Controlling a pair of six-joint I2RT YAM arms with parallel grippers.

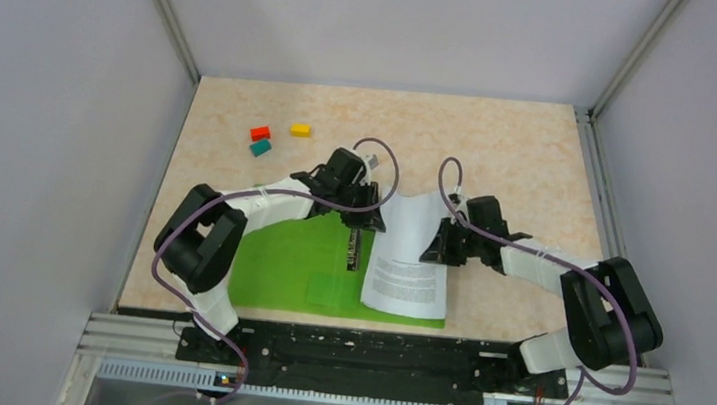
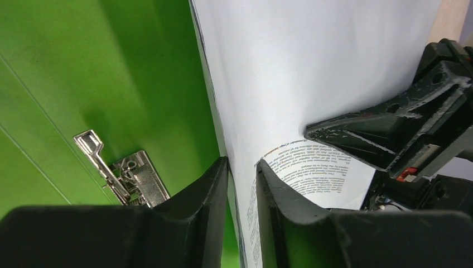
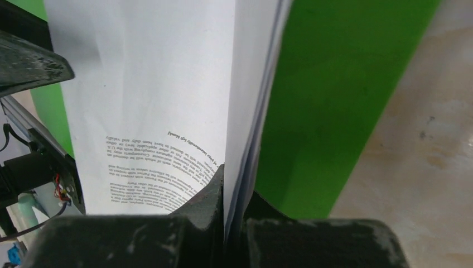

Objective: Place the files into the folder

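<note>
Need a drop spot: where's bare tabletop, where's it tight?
Bare: far table strip, from the coloured blocks to the right edge. Tight: centre, left gripper and right gripper at the files over the folder.

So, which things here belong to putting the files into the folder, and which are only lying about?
For the job: files, folder, its metal clip.
Lying about: red block, teal block, yellow block.
</note>
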